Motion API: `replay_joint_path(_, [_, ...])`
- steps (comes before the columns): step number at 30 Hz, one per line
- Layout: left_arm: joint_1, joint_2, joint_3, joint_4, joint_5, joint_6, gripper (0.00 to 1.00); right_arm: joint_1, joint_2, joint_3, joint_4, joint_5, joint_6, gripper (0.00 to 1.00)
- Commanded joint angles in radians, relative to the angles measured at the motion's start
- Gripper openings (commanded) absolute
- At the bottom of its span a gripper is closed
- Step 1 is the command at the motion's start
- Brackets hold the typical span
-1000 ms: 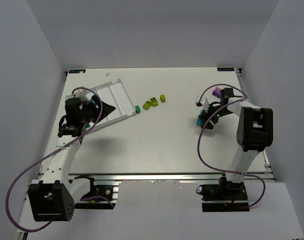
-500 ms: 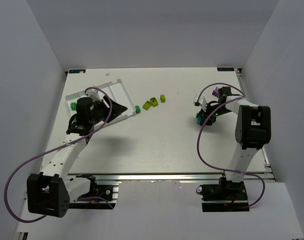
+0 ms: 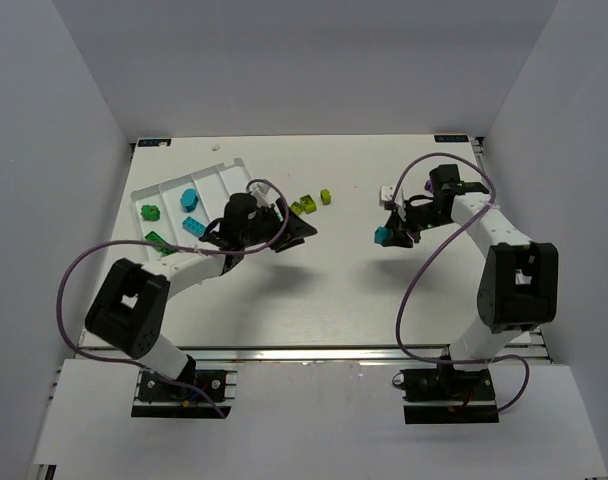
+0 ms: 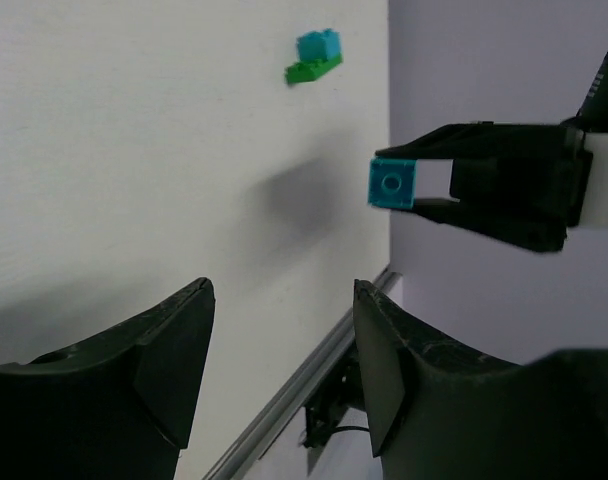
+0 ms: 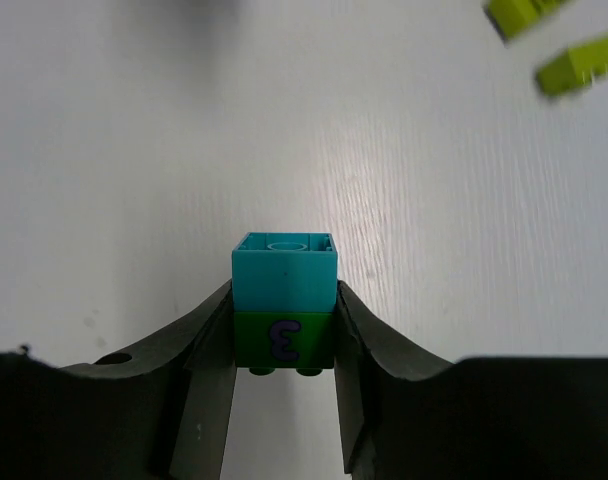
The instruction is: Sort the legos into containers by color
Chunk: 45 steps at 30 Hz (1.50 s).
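1. The right tool (image 3: 388, 231) is clamping a two-brick stack (image 5: 283, 305) just above the counter (image 3: 314, 290), right of centre. The cyan brick (image 5: 284, 270) is sitting on top of the dark green brick (image 5: 283, 342), and the fingers are pinching both across their sides.
2. The left tool (image 4: 281, 310) is standing wide and empty, pointing across mid-counter at the stack. In its wrist view the cyan end is poking out past the right tool's fingertips.
3. The tray (image 3: 224, 183) is sitting at the far left, well apart from the stack. Cyan and green bricks are already lying in its compartments.
4. Judgement: the stack is mixing two colours, so it is probably needing a split before either brick can be sorted.
5. Doing it well means bringing the left tool in level with the exposed cyan end and closing on the cyan brick only. A tilting peel is likely working better than a straight pull. The right tool's grip across the seam is working against this; shifting it onto the green brick alone would help.
6. Risk: the bricks are tiny and giving little purchase, so either may pop free toward the yellow-green bricks (image 3: 304, 205) lying near mid-counter. Splitting low over the counter is limiting the bounce.
7. A second cyan-on-green pair (image 4: 314, 57) is lying on the counter beyond and probably needs the same treatment.
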<state>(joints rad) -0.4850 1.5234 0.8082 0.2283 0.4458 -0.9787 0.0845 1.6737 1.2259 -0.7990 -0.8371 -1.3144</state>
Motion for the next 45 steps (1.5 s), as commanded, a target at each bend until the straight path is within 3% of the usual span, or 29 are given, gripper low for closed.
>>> replay_joint_path(1, [-0.066, 0.064, 0.101, 0.183, 0.068, -0.081, 0.67, 0.078, -0.098, -0.029, -0.025, -0.111, -0.002, 0.26])
replay_joint_path(8, [-0.135, 0.188, 0.152, 0.367, 0.133, -0.169, 0.68, 0.173, -0.158, -0.036, 0.049, -0.134, 0.098, 0.26])
replay_joint_path(19, [-0.170, 0.216, 0.152, 0.394, 0.154, -0.189, 0.68, 0.248, -0.166, -0.043, 0.176, -0.111, 0.234, 0.26])
replay_joint_path(23, [-0.175, 0.224, 0.157, 0.373, 0.151, -0.184, 0.61, 0.256, -0.167, -0.045, 0.204, -0.096, 0.259, 0.26])
replay_joint_path(27, [-0.176, 0.225, 0.161, 0.358, 0.152, -0.176, 0.44, 0.258, -0.175, -0.057, 0.248, -0.068, 0.299, 0.26])
replay_joint_path(32, [-0.176, 0.225, 0.161, 0.345, 0.152, -0.170, 0.37, 0.258, -0.189, -0.078, 0.282, -0.056, 0.323, 0.30])
replay_joint_path(35, [-0.176, 0.228, 0.166, 0.347, 0.152, -0.170, 0.27, 0.259, -0.200, -0.088, 0.290, -0.045, 0.331, 0.50])
replay_joint_path(36, [-0.176, 0.227, 0.166, 0.348, 0.146, -0.169, 0.24, 0.259, -0.204, -0.092, 0.296, -0.039, 0.339, 0.67])
replay_joint_path(38, [-0.176, 0.222, 0.167, 0.342, 0.140, -0.167, 0.20, 0.261, -0.210, -0.107, 0.326, -0.011, 0.359, 0.89])
replay_joint_path(45, [-0.176, 0.202, 0.163, 0.309, 0.128, -0.132, 0.18, 0.261, -0.215, -0.126, 0.314, 0.016, 0.325, 0.89])
